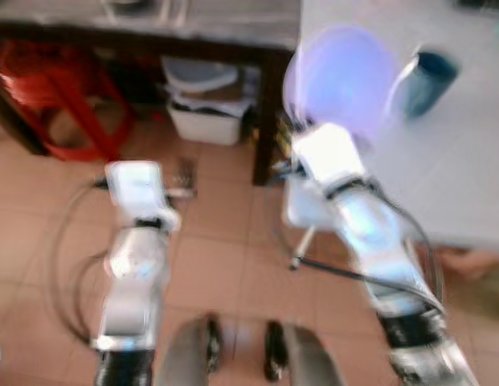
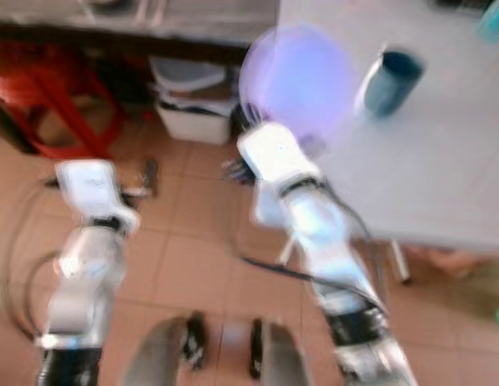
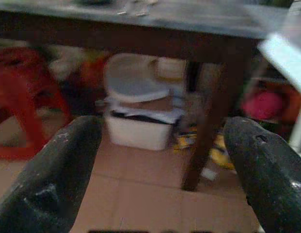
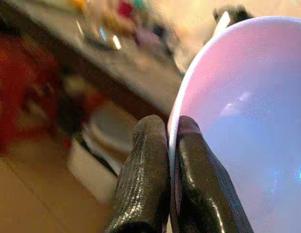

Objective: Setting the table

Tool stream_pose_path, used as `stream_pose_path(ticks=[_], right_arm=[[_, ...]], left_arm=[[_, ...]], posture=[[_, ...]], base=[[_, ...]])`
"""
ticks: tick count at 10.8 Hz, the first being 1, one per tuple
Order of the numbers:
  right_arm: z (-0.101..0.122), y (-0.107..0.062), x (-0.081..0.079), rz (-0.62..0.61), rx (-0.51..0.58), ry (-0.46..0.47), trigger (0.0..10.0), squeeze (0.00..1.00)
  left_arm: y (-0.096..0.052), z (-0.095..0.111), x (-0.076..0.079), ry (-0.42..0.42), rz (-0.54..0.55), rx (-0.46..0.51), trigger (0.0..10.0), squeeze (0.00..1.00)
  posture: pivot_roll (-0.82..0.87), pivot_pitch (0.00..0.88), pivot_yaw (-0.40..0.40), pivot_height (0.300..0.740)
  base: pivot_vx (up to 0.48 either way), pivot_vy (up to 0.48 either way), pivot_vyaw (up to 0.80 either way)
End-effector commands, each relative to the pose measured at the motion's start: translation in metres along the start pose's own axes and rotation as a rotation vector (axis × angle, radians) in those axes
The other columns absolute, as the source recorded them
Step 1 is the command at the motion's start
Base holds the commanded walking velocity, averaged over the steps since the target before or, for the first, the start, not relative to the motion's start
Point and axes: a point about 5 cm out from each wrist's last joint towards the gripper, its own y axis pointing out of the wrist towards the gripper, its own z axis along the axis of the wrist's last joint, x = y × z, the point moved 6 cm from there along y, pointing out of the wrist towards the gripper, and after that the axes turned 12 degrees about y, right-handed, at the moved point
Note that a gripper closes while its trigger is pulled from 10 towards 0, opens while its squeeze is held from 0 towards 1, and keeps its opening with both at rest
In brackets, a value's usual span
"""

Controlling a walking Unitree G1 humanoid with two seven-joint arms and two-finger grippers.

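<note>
Right gripper [image 4: 170,160]: pinched on rim of lavender plate [image 1: 341,76], which we carry at the white table [image 1: 466,161] edge near blue cup [image 1: 426,80]. Next: lay plate flat. Left gripper [image 3: 160,160]: spread wide, empty.

Head cameras downward, wrist cameras close

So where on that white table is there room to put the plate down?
The right tool holds the plate at the white table's near-left corner. Bare top lies in front of the blue cup, toward the near edge. The far edge looks busier, though blurred.
</note>
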Motion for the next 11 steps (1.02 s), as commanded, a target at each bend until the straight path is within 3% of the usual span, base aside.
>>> stream_pose_path(ticks=[1,3,8,9,10,11], right_arm=[[0.0167,0.0026,-0.0001,-0.013,0.059,-0.001,0.0,0.0],[0.019,0.0057,-0.0017,-0.021,0.068,0.003,0.0,0.0],[0.0223,0.0072,-0.0069,-0.006,0.075,0.044,0.0,0.0],[0.0229,0.0077,-0.0086,0.006,0.077,0.046,1.1,0.0],[0.023,0.0076,-0.0096,0.009,0.076,0.046,10.0,0.0],[0.0228,0.0077,-0.0095,0.008,0.076,0.046,10.0,0.0]], left_arm=[[0.0032,0.0061,-0.0042,0.006,0.004,0.028,10.0,0.0],[0.0105,0.0117,-0.0037,0.001,-0.001,0.051,10.0,0.0],[0.0099,0.012,-0.0045,-0.014,0.006,0.064,10.0,0.0],[0.0112,0.0121,-0.0057,-0.021,0.01,0.062,10.0,0.0],[0.0118,0.0119,-0.0066,-0.019,0.012,0.062,10.0,0.0],[0.0123,0.0123,-0.0071,-0.011,0.013,0.064,10.0,0.0]], posture=[[0.02,0.198,-0.02,0.74],[0.02,0.189,-0.018,0.74],[0.03,0.191,-0.02,0.74],[0.03,0.191,-0.018,0.74],[0.03,0.189,-0.016,0.74],[0.03,0.187,-0.015,0.74]], base=[[0.36,0.319,0.0],[0.428,0.0,0.0],[0.445,0.0,0.0],[0.36,0.319,0.0],[0.296,0.379,0.0],[0.274,0.398,0.0]])
